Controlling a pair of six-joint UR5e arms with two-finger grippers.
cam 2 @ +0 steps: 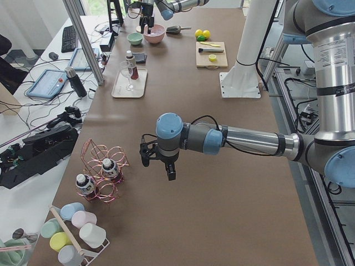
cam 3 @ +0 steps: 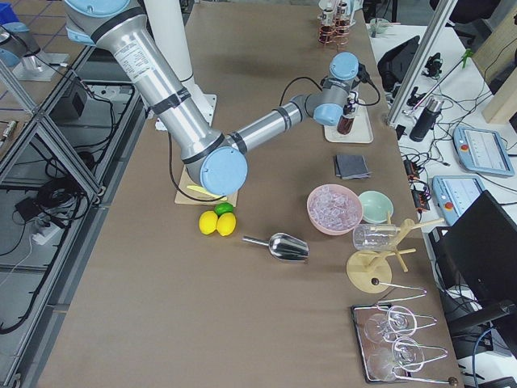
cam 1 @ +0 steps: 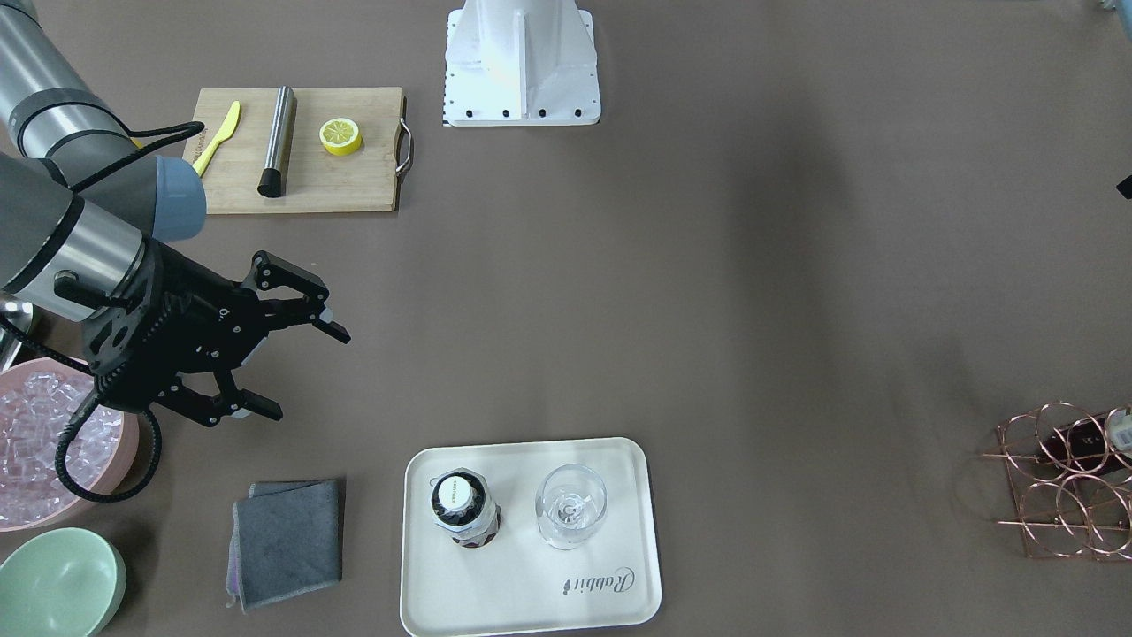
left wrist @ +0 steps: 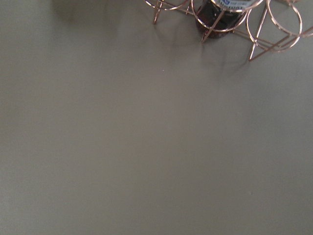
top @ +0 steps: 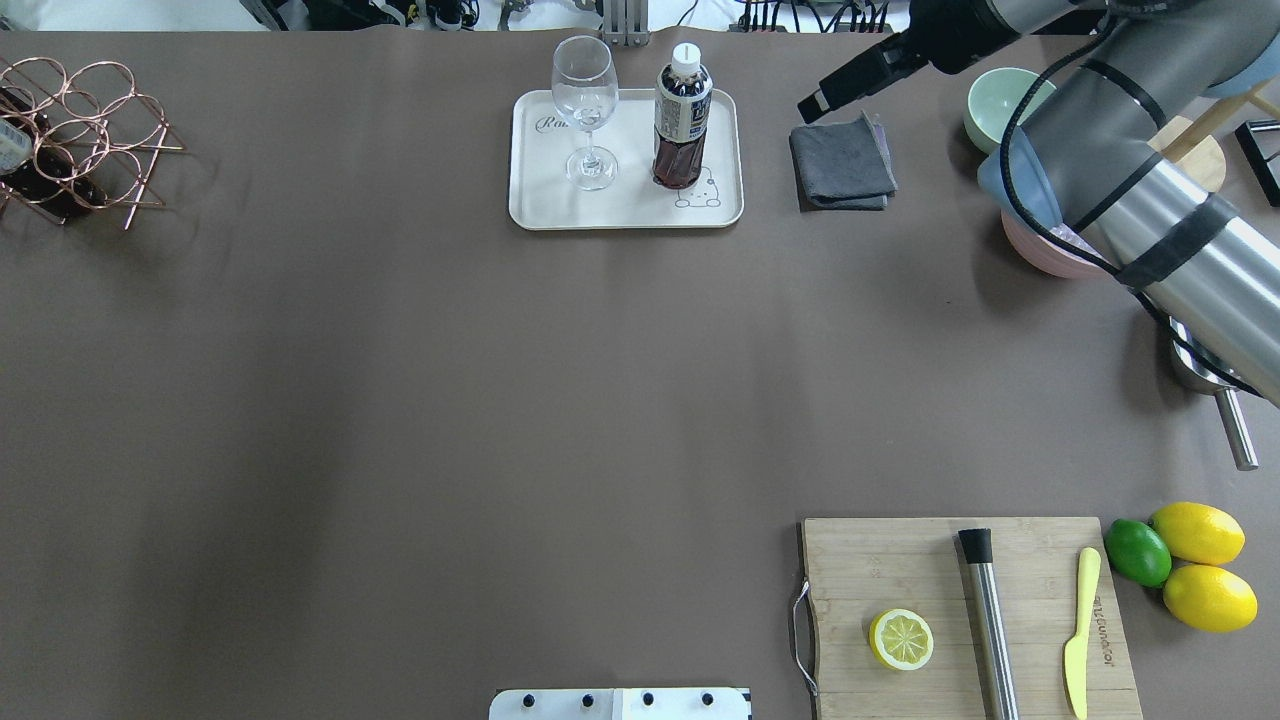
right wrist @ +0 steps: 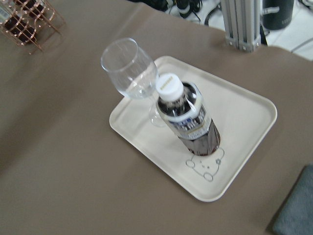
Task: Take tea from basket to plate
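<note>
I read the tea (cam 1: 464, 511) as standing upright on the plate (cam 1: 513, 584), white cap up, in the plate half nearer the right arm. In the right wrist view its base sits just above the bear drawing. A glass (cam 1: 570, 506) stands upright on the same plate beside the tea, and the overhead view shows a gap between the two. The right gripper (cam 1: 305, 372) hangs above the desk (cam 1: 707, 310) off the plate, on the cloth (cam 1: 287, 540) side. Its jaws are spread wide and released, with nothing between them. Beside that arm I see a pink bowl (cam 1: 53, 442) of ice and a green bowl (cam 1: 57, 584). Further toward the robot base lies a board (cam 1: 301, 150) carrying a half lemon (cam 1: 340, 136), a metal rod (cam 1: 277, 141) and a yellow knife (cam 1: 217, 137). The basket (cam 2: 100, 149) stands at the desk end on the robot's left, well apart from the plate. Two bottles (cam 2: 110, 168) stand upright in its ring cells. The left gripper (cam 2: 159, 166) hovers over the desk near the basket without touching it. It shows only in the left side view, where its jaws are spread wide and released. The left wrist view shows bare desk, with the basket rings and one dark bottle base at its top edge
</note>
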